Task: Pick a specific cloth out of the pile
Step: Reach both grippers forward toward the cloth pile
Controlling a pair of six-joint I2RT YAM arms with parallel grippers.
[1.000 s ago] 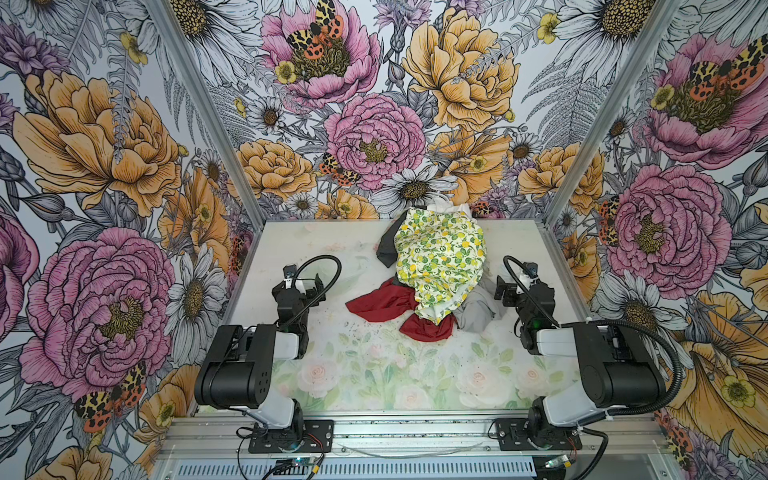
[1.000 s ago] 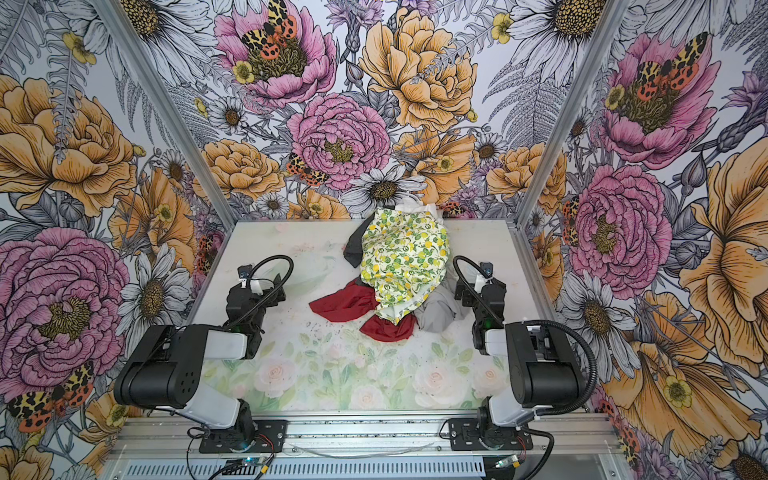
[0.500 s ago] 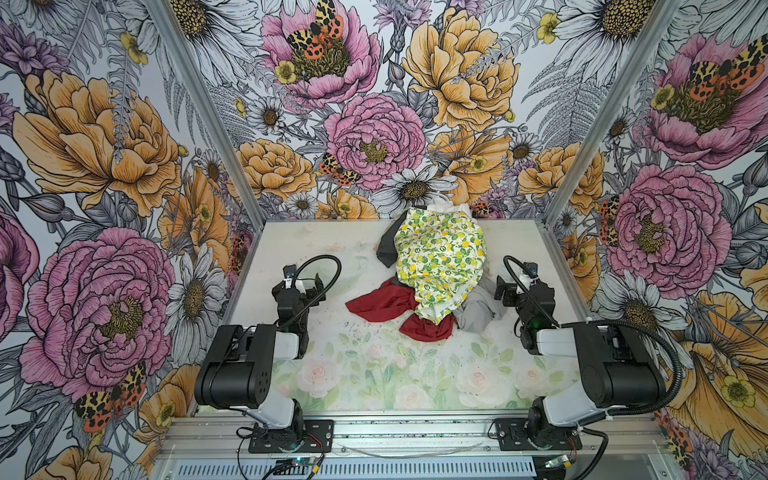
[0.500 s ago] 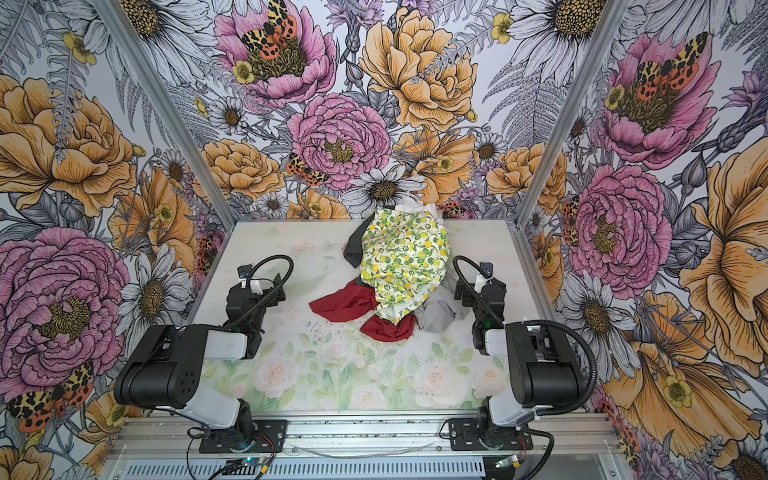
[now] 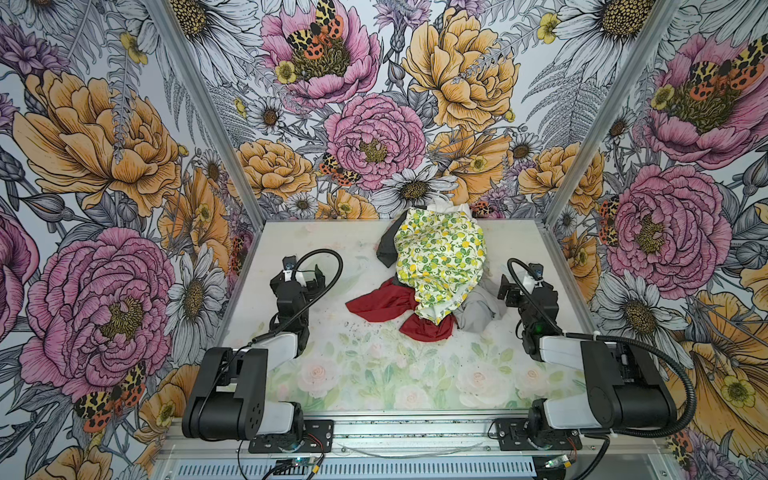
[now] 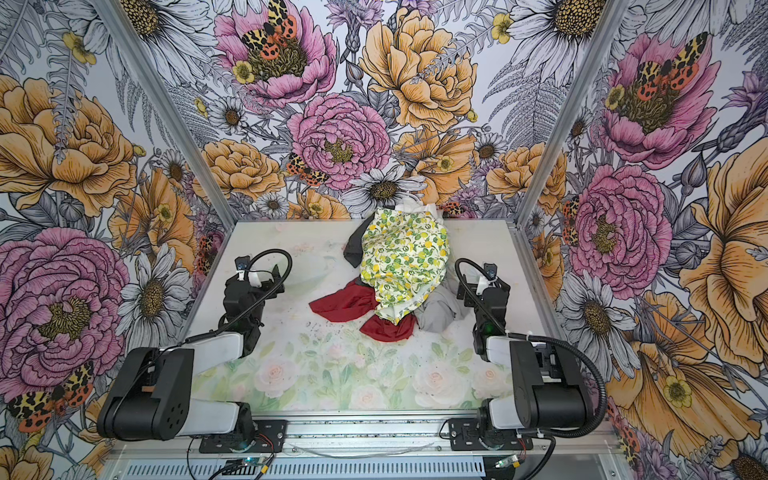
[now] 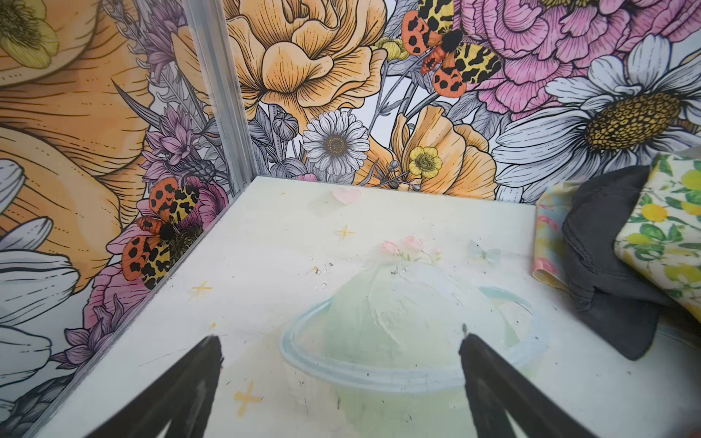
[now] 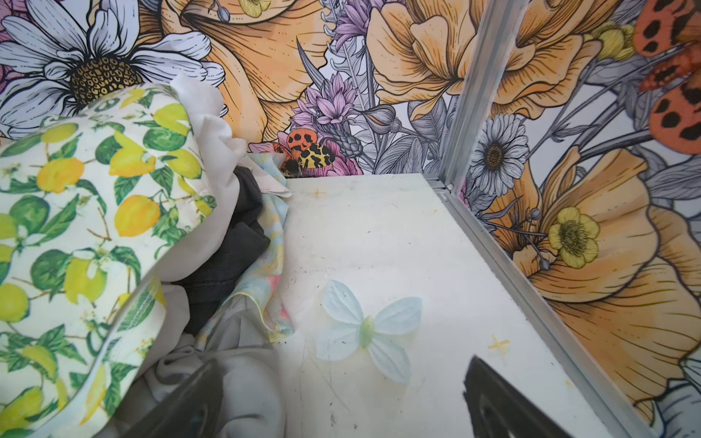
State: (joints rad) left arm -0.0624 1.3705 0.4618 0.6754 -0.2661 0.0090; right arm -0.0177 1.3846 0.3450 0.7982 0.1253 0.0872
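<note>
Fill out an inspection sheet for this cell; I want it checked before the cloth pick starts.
Surface: pale flower-printed table, scuffed, with small dark specks.
Job's things: red cloth partly under the lemon-print fabric, showing at the near-left edge of the pile; dark grey piece, light grey piece and pastel piece also in it.
Clutter: nothing seen.
Grippers: left hand open, empty, over bare table; right hand open, empty, at the light grey piece's edge.
Cables: black cables loop at both wrists, clear of the fabrics.
Surroundings: floral walls, metal corner posts.
</note>
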